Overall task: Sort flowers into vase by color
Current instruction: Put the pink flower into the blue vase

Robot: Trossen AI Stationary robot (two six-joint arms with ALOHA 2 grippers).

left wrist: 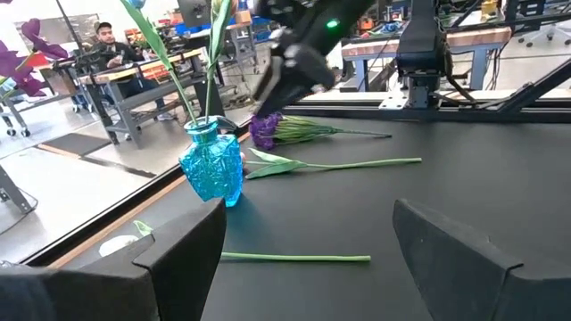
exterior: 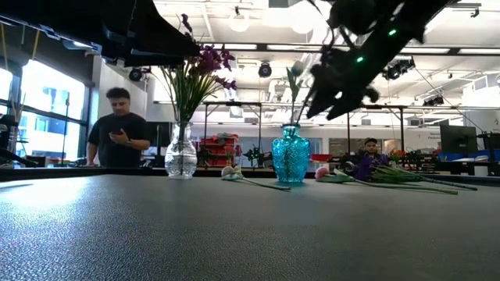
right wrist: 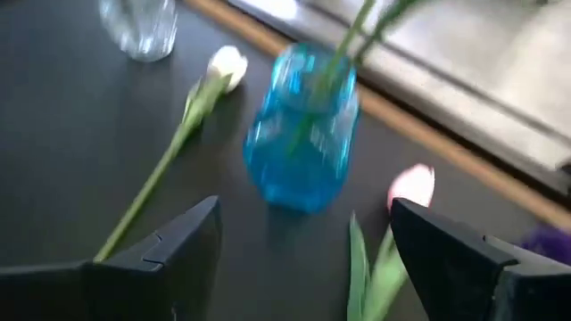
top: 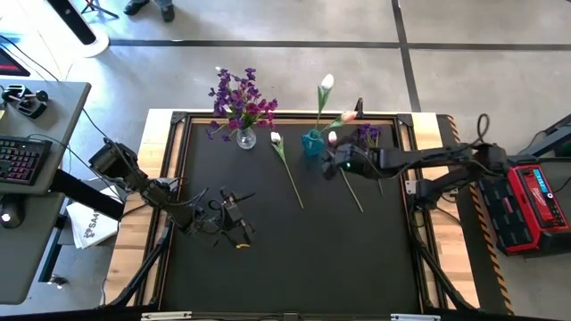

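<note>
A clear glass vase [top: 245, 138] at the table's far edge holds purple sprigs [top: 236, 96]. To its right, a blue vase [top: 312, 143] holds two tulips [top: 326, 82]. A white tulip [top: 285, 165], a pink tulip [top: 346, 178] and a purple sprig [top: 368, 134] lie flat on the black mat. My right gripper [right wrist: 303, 205] hovers open just near of the blue vase [right wrist: 302, 125], between the two lying tulips, touching nothing. My left gripper [left wrist: 310, 209] is open over the mat's near left, pointing toward the blue vase [left wrist: 212, 165].
The mat is ringed by a wooden table frame [top: 161, 143]. A desk with a keyboard [top: 22, 160] stands to the left and a red case [top: 531, 205] to the right. Beyond the far edge, a person [exterior: 117, 129] stands and another sits [exterior: 367, 156].
</note>
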